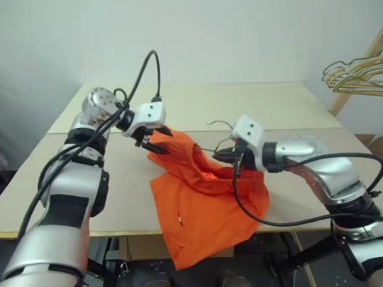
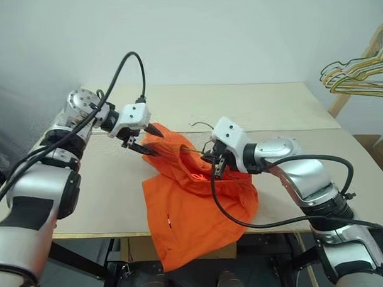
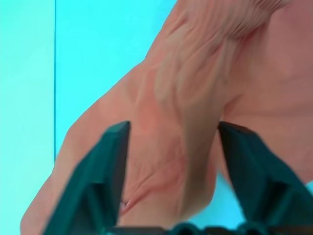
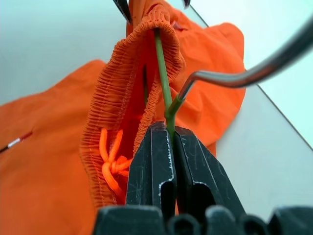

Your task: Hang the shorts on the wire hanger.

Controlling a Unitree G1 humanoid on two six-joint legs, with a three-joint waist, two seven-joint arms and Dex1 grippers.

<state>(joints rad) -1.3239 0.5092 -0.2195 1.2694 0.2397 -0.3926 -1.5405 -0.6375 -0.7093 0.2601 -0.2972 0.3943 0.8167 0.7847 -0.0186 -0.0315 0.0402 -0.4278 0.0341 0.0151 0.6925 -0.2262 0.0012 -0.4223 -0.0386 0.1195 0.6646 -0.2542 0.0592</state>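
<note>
Shorts (image 1: 203, 209) of bright orange fabric with a gathered elastic waistband, draped over the near edge of the pale beige tabletop (image 1: 253, 103), their lower part hanging below it; no brand, label or legible writing can be made out on them. Thin grey-green wire hanger (image 4: 164, 78), its straight wire passing through the bunched waistband and its curved grey part rising beside it. Right hand (image 4: 171, 132): fingers pressed together, clamping the green wire of the hanger just below the waistband; the right forearm reaches in from the right side, hand angled downward and toward the left hand. Left hand (image 1: 152, 140): fingers (image 3: 98, 171) spread apart, orange fabric lying between them and not pinched; it sits at the upper left corner of the shorts, pointing down and toward the right hand, the left arm bent at the elbow and raised over the tabletop. Orange drawstring (image 4: 110, 161) knotted inside the waistband. Bunch of gold and green wire hangers (image 1: 359, 71) on a wooden stand at far right, well apart from the shorts
</note>
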